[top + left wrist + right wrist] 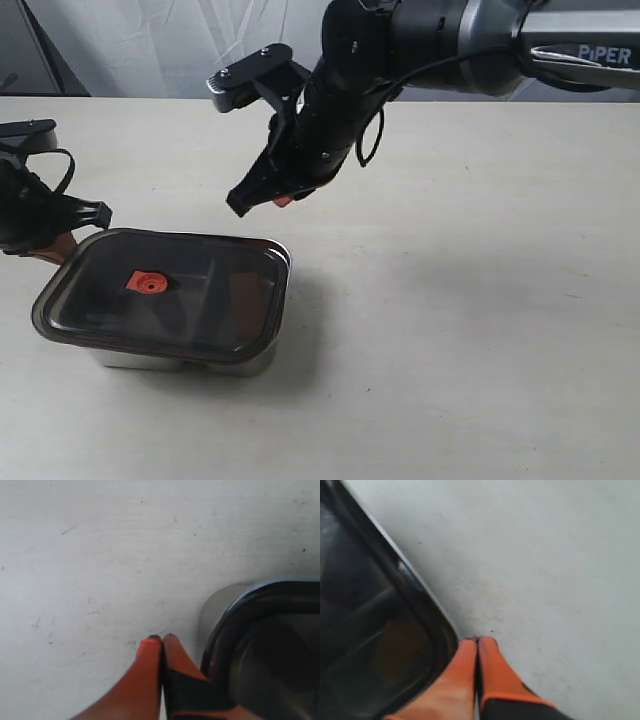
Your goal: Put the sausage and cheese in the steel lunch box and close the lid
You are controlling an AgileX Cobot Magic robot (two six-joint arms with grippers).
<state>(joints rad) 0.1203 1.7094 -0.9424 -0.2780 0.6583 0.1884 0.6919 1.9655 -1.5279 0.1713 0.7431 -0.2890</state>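
The steel lunch box [255,360] sits at the front left of the table with the dark smoky lid [200,310] lying on top of it, its orange valve tab [147,283] at the centre. A dim brownish shape shows through the lid [395,650]; the sausage and the cheese cannot be made out. My left gripper [162,639] is shut and empty beside the box's left end, next to the lid [270,645]. My right gripper [476,641] is shut and empty, raised above the table behind the box's far right corner. In the exterior view it shows as the right gripper [280,200].
The pale table [470,320] stretches to the right and front of the box. A white cloth backdrop [180,40] hangs behind the table. The right arm [450,40] reaches in from the upper right across the middle.
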